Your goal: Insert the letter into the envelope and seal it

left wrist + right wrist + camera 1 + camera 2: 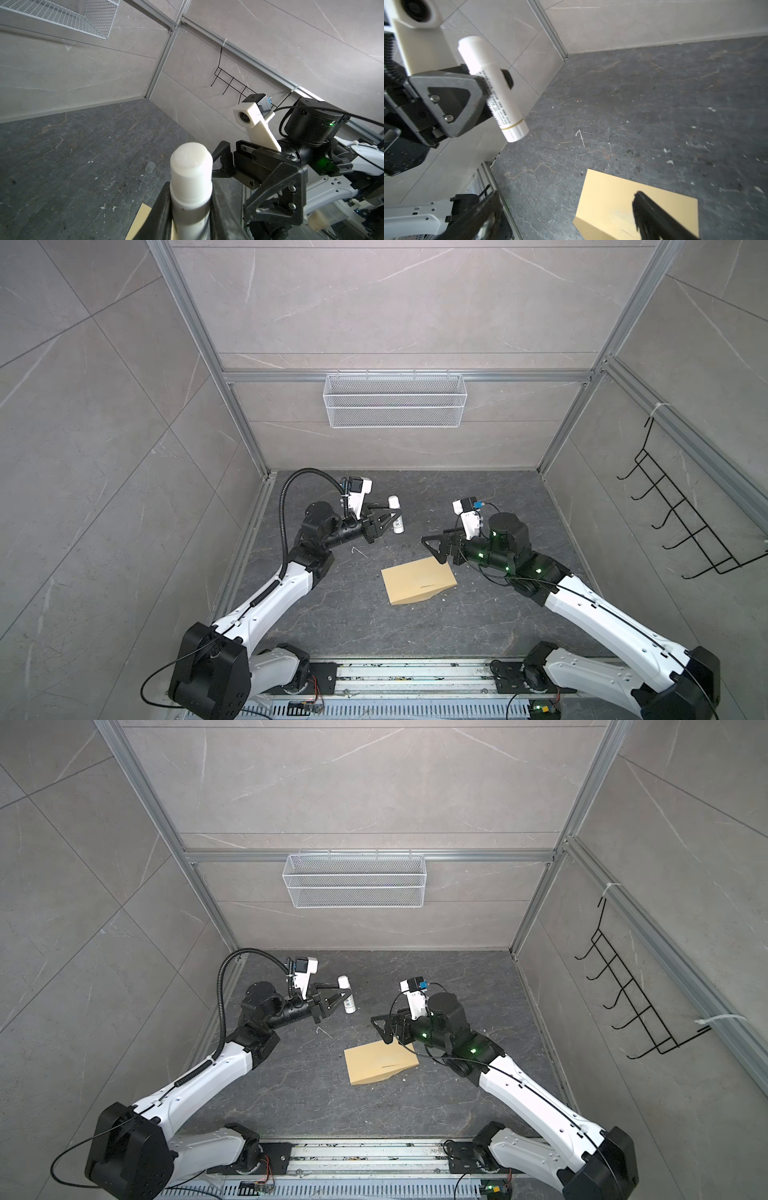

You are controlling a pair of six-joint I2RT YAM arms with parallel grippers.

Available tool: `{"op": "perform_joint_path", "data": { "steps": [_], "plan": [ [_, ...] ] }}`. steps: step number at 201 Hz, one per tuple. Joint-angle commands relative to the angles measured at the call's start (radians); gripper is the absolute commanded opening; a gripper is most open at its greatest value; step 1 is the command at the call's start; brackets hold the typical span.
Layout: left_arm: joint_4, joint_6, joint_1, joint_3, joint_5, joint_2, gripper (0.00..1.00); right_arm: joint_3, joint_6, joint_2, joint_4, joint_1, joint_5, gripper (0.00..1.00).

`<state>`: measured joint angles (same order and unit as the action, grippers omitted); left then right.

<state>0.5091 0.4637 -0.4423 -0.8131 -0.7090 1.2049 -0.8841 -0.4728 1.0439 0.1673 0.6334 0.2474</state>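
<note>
The basket point(395, 406), top middle, looks empty. The envelope point(415, 585) lies flat in the middle. No letter shows, so maybe it is inside. The right gripper point(431, 551) hangs wide open above its top edge, holding nothing. The left gripper point(390, 514), left of middle, pinches the glue point(191, 176). This looks like sealing time: glue it, then press it shut.

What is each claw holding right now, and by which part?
Left claw grips the glue stick around its middle. Right claw is open and holds nothing.

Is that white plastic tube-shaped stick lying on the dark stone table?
No: the left gripper clamps the white plastic stick in the air, above the dark table.
</note>
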Motion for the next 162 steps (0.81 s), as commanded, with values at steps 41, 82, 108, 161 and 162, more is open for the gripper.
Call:
{"op": "perform_joint_path", "data": {
  "steps": [41, 82, 108, 161, 162],
  "plan": [
    [-0.251, -0.331, 0.004, -0.013, 0.113, -0.108, 0.0, 0.086, -0.376, -0.067, 0.298, -0.001, -0.233, 0.99],
    [-0.141, -0.487, -0.001, 0.103, 0.176, -0.18, 0.0, 0.157, -0.667, 0.017, 0.321, 0.031, -0.234, 0.99],
    [-0.09, -0.546, -0.008, 0.15, 0.17, -0.204, 0.0, 0.16, -0.765, 0.091, 0.324, 0.092, -0.28, 0.97],
    [-0.06, -0.644, -0.02, 0.185, 0.142, -0.22, 0.0, 0.159, -0.918, 0.253, 0.242, 0.173, -0.286, 0.87],
    [-0.06, -0.644, -0.02, 0.186, 0.142, -0.219, 0.0, 0.16, -0.92, 0.255, 0.24, 0.173, -0.287, 0.87]
  ]
}}
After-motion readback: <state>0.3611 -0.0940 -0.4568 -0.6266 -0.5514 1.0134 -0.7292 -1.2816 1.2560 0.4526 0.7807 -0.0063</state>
